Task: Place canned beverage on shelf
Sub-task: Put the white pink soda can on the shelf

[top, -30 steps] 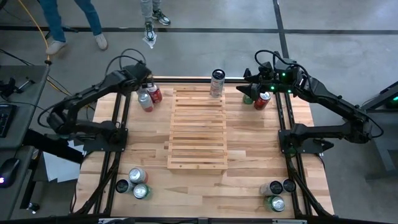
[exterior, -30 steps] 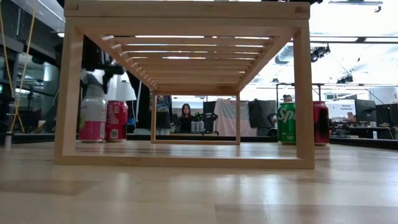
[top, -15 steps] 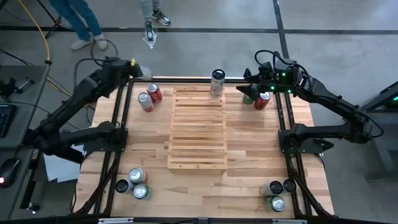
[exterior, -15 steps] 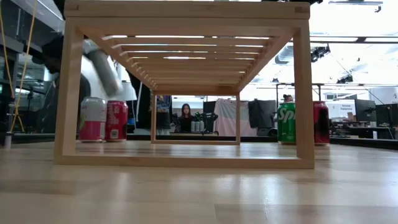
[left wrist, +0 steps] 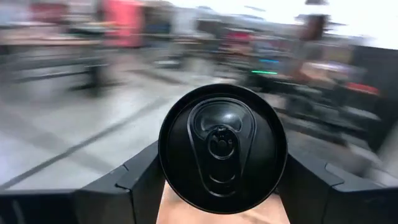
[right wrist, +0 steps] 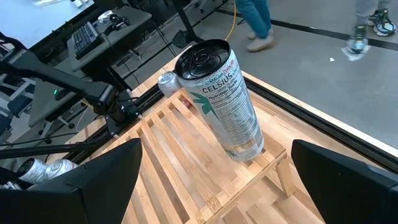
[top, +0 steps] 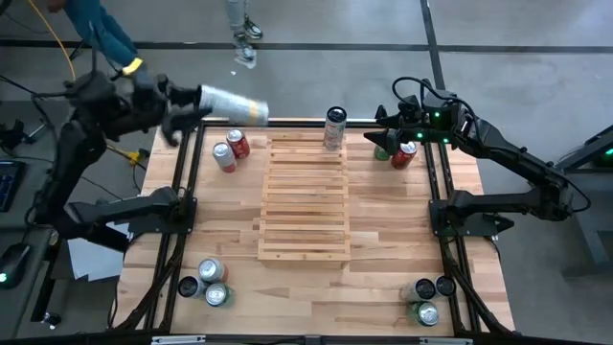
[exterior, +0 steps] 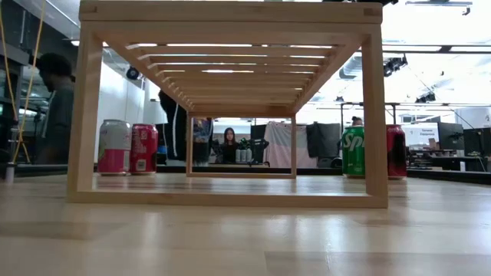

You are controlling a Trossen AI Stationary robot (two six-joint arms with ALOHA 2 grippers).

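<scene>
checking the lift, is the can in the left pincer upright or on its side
On its side: the silver can lies horizontal in the left pincer, raised beyond the table's far-left corner.

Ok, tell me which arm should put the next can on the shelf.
Left, probably. The left gripper already holds a silver can, raised near the shelf. The right gripper is open and empty beside the Celsius can.

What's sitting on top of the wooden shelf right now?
One tall Celsius can stands upright at the far end of the shelf; its other slats are bare. The left tool holds a silver can in the air, not on it.
</scene>
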